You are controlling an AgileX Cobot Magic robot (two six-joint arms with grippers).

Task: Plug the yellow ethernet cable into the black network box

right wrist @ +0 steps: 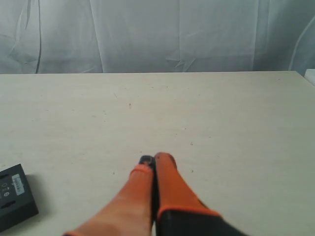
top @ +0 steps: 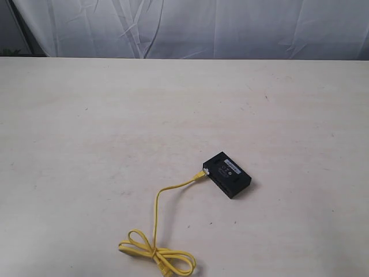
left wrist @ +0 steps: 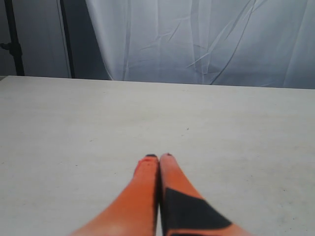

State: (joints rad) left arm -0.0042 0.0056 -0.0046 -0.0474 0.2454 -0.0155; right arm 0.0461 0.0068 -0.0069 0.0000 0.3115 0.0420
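The black network box (top: 228,173) lies flat on the table, right of centre toward the front, with a white label strip on top. The yellow ethernet cable (top: 157,210) has one plug end (top: 200,173) right at the box's left side; whether it is seated I cannot tell. Its other end lies in a knotted loop (top: 155,257) at the front edge. Neither arm shows in the exterior view. My left gripper (left wrist: 158,157) is shut with nothing in it, above bare table. My right gripper (right wrist: 155,160) is shut and empty, with the box (right wrist: 15,196) off to one side.
A pale wooden table (top: 115,127) fills the exterior view. White cloth (top: 190,29) hangs behind its far edge. A dark stand pole (left wrist: 12,39) shows beside the cloth in the left wrist view.
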